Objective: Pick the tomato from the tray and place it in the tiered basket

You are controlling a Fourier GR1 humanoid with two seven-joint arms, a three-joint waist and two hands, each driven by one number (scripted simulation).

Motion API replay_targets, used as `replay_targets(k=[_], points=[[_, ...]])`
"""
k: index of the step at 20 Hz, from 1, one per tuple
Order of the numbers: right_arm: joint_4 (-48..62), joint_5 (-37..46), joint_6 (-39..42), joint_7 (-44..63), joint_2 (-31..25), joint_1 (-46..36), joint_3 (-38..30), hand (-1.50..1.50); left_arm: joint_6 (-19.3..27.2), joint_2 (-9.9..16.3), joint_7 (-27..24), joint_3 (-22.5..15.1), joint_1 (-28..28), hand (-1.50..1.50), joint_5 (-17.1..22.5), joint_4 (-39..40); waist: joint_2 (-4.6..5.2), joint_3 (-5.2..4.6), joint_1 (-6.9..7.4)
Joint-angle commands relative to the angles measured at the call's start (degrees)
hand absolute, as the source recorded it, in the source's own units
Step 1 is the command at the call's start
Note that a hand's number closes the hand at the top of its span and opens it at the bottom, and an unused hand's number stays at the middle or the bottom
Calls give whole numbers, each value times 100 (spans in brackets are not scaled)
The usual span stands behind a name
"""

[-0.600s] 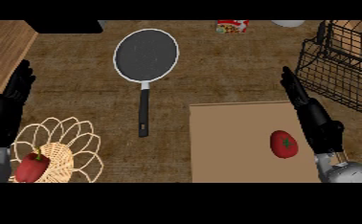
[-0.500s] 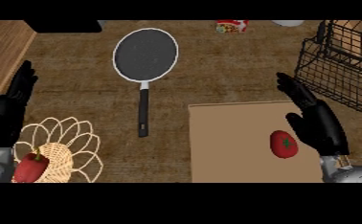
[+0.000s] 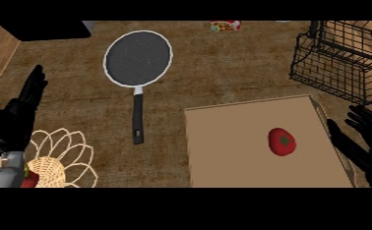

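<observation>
Red tomato (image 3: 282,141) on tan tray (image 3: 240,160)

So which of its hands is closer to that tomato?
The right hand, open just past the tray's right edge beside the tomato. The left hand rests far across the counter.

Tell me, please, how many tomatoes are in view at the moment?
1. The tomato lies on the tray, toward its right side, near the right robot hand. Something red shows in the wicker basket at lower left, but I cannot tell what it is.
</observation>
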Motion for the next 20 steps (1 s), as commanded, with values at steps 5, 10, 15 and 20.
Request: replay_targets(k=[5,10,15,20], points=[[-2230,187,-329,1082,-852,2096,-479,-150,190,-582,-124,-417,-232,0,-388,447,16,-21,190],[-2478,776,440,2244,-2126,2236,163,-150,243,-547,319,-508,-501,0,-490,111,57,-32,365],[-2971,421,1157,3945,-3263,1734,-108,-150,19,-540,-2,-545,-249,0,-442,133,66,-27,536],[-2774,426,1366,5240,-3449,674,-22,-150,-63,-582,17,-361,-673,0,-487,561,61,-9,486]])
